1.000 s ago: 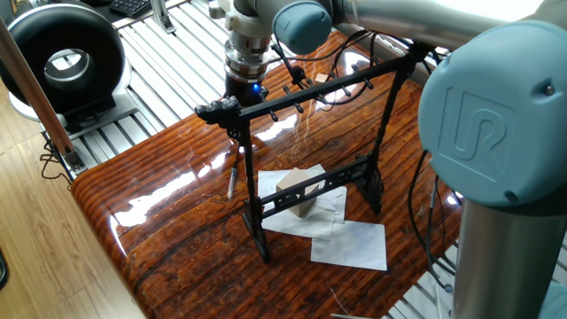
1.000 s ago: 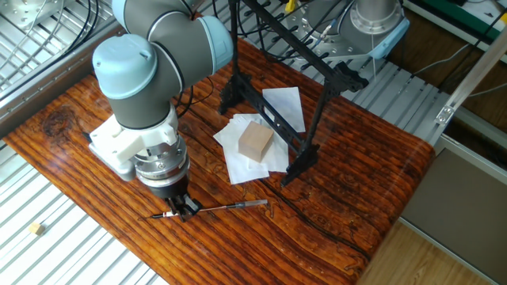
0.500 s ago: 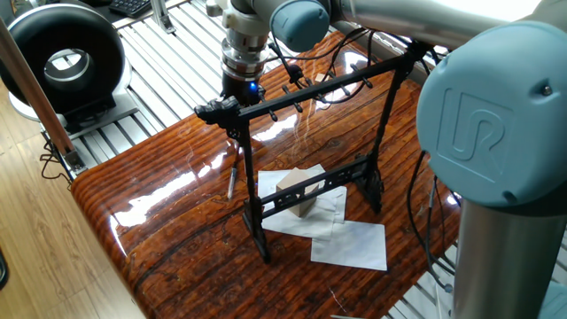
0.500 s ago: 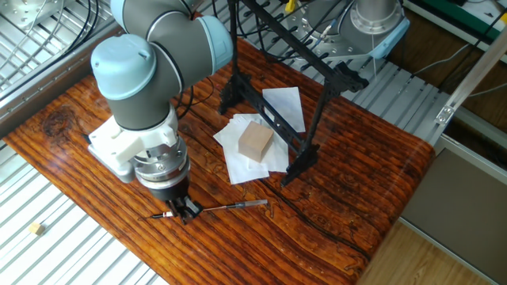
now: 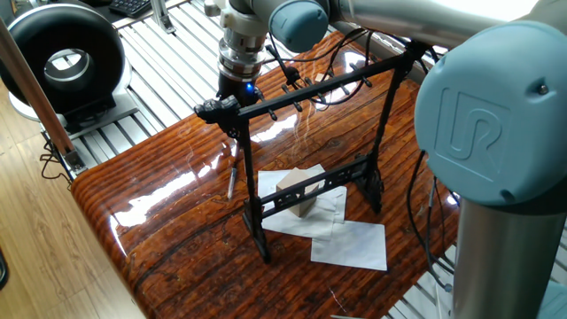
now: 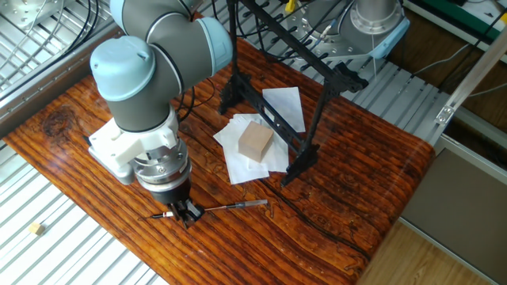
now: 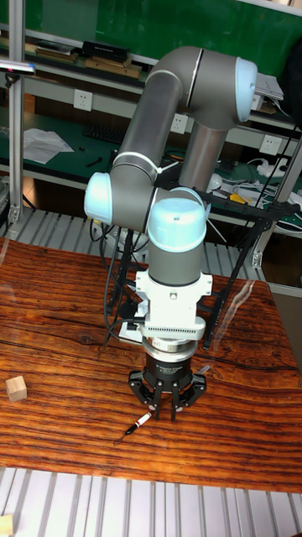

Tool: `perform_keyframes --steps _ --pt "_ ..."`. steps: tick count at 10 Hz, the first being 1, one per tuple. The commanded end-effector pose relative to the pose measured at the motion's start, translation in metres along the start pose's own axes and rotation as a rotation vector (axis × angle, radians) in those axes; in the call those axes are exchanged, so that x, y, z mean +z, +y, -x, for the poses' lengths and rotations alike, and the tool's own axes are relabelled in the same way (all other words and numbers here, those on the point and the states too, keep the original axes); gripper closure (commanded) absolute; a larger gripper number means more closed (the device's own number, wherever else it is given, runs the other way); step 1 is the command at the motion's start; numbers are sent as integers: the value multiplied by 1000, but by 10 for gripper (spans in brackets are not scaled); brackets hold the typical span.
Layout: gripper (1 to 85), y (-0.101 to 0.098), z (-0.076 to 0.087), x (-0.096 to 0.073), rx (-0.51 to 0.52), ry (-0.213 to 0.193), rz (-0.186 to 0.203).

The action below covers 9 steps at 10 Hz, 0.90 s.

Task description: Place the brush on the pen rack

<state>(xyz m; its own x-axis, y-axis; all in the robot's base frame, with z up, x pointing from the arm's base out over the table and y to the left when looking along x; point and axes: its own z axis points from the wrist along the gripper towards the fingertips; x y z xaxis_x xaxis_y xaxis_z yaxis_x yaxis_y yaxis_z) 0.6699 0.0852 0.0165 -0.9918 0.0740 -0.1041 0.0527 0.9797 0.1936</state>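
The brush (image 6: 234, 207) lies flat on the wooden table near its front edge, a thin dark shaft with a pale end. It also shows as the brush (image 7: 138, 423) and the brush (image 5: 232, 180). My gripper (image 6: 188, 212) points straight down over the shaft, its fingers either side of it with a small gap, so it is open. In the tall view the gripper (image 7: 164, 413) stands just above the table. The black pen rack (image 6: 277, 127) stands upright mid-table, apart from the brush; its end hides my fingertips behind the rack (image 5: 310, 84).
A wooden block (image 6: 255, 142) sits on white paper sheets (image 6: 283, 107) at the rack's feet. A small wooden cube (image 7: 15, 388) lies far left on the table. Cables trail behind the rack. A round black device (image 5: 66, 58) stands beyond the table's corner.
My gripper has shifted slightly sideways across the brush. The brush and the rack have not moved.
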Motion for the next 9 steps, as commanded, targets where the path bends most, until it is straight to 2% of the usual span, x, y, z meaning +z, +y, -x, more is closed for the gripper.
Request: perform_keyframes --steps 1,9 --pt "557 2 1 1 8 -8 18" --pt "563 -8 -1 5 -18 -30 17"
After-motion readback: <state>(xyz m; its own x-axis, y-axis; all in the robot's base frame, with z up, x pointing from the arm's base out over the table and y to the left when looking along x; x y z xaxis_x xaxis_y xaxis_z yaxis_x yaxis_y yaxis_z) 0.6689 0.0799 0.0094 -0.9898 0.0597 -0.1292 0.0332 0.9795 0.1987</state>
